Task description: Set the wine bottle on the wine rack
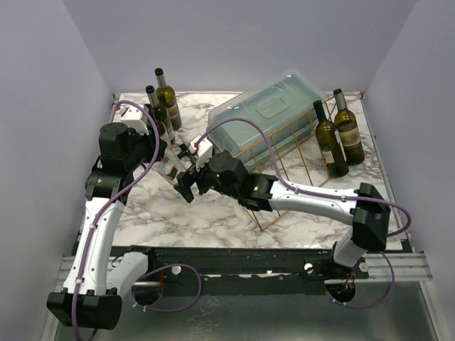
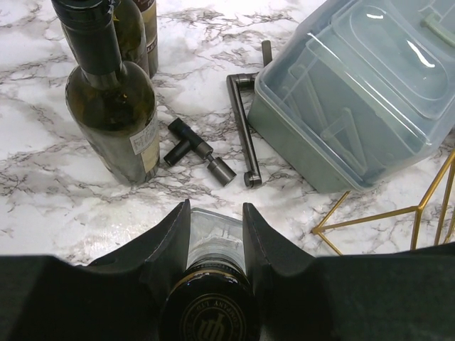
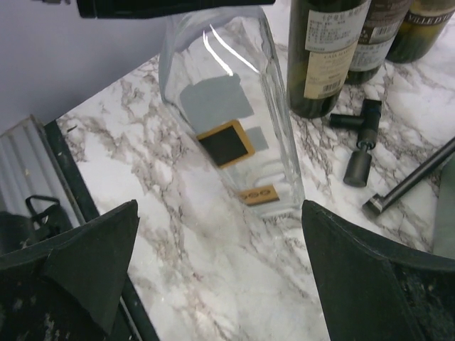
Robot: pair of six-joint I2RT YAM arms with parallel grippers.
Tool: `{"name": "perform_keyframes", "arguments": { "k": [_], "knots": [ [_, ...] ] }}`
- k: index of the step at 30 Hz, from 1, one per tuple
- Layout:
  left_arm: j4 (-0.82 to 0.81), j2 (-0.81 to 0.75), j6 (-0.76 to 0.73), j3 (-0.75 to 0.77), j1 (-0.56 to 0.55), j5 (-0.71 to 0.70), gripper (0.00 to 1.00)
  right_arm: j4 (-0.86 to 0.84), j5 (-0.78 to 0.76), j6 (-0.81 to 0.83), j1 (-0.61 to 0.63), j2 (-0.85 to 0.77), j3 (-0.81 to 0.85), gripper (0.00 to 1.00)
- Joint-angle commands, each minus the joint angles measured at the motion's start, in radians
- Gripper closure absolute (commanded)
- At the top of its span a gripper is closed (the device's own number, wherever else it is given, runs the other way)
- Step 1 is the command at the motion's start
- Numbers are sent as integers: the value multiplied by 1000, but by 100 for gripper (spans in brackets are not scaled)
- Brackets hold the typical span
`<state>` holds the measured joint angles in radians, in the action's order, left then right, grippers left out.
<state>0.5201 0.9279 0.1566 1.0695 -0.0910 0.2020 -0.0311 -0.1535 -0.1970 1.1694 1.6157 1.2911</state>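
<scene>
Right wrist: three dark bottles [image 3: 334,57], one clear wine bottle [image 3: 227,121].

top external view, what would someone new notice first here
Most striking is the clear glass bottle left of centre, its neck clamped in the left gripper while the open right gripper faces its side. Behind sits a big bluish plastic box with the gold wire wine rack at its near side, and dark wine bottles stand at both back corners.
</scene>
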Motion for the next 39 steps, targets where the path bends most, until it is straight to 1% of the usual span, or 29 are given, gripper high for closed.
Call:
{"name": "perform_keyframes", "arguments": {
  "k": [1, 5, 9, 16, 21, 24, 30, 33, 37, 38, 39],
  "knots": [
    [-101, -29, 43, 50, 25, 78, 100, -184, -102, 80, 12, 94, 75, 0],
    [-111, -35, 53, 44, 27, 89, 100, -274, -172, 84, 12, 140, 66, 0],
    [-118, -28, 57, 41, 30, 99, 100, -388, -94, 102, 13, 157, 33, 0],
    [-127, -34, 69, 37, 31, 115, 100, -374, -74, 108, 13, 258, 114, 0],
    [-132, -32, 73, 32, 32, 115, 100, -369, -125, 121, 12, 310, 151, 0],
    [-135, -31, 77, 27, 32, 117, 100, -401, -90, 146, 12, 322, 142, 4],
    [-137, -19, 83, 26, 37, 118, 100, -424, -93, 152, 12, 335, 138, 20],
    [-140, -17, 86, 24, 38, 116, 99, -444, -102, 157, 12, 335, 132, 34],
    [-143, -15, 85, 20, 38, 104, 83, -436, -78, 152, 12, 327, 132, 61],
    [-142, -16, 84, 19, 38, 101, 77, -436, -66, 149, 13, 321, 129, 72],
    [-144, -17, 82, 18, 40, 99, 68, -437, -57, 148, 12, 317, 125, 82]
  ]
}}
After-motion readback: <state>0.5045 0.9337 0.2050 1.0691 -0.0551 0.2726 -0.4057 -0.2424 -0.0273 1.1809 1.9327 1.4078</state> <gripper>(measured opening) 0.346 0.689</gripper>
